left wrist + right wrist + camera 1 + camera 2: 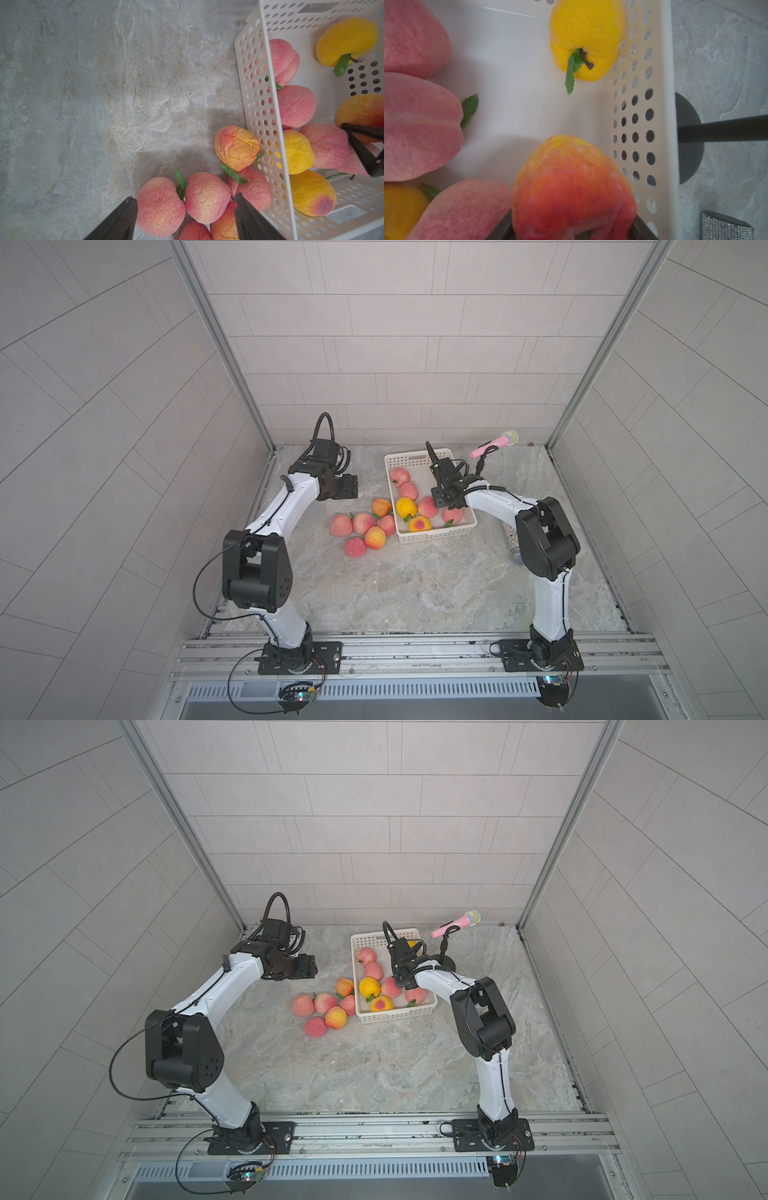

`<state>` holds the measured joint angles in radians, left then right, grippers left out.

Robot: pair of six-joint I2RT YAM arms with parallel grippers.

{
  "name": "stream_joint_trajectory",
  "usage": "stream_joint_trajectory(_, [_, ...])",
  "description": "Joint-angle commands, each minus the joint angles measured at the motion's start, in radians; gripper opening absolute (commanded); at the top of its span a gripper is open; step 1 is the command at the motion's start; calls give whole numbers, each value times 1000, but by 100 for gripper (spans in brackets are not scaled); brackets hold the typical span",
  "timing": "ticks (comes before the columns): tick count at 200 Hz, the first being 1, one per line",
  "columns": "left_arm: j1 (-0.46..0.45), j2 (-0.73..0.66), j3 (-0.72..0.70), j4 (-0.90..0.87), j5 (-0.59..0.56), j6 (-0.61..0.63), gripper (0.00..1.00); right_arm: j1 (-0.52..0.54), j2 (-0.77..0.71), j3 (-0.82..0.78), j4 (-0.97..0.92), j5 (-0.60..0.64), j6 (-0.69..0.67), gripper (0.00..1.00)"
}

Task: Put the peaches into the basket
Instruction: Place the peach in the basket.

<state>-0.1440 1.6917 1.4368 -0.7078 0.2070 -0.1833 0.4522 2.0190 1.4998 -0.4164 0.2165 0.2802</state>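
The basket [436, 534] lies lengthwise toward the back wall [395, 323]. Above it, the right gripper [574, 232] clamps a blushed peach [571, 182]. Beside it, the left gripper [185, 197] gapes.

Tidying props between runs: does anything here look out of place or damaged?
Yes. A pink toy microphone on a stand sits beside the basket, unrelated to the fruit. A glittery silver object lies nearby too. The orange-pink peach beside the basket's outer wall looks creased and dented.
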Motion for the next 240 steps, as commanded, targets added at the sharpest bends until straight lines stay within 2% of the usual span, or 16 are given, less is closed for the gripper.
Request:
stream_joint_trajectory(1, [6, 16, 19, -9, 12, 14, 80, -4, 21, 25, -13, 16, 20, 60])
stream_joint_trajectory(47, [6, 22, 20, -9, 21, 14, 80, -3, 30, 41, -19, 25, 16, 66])
stream_joint_trajectory(240, [-4, 53, 20, -7, 58, 16, 79, -6, 14, 57, -32, 29, 8, 80])
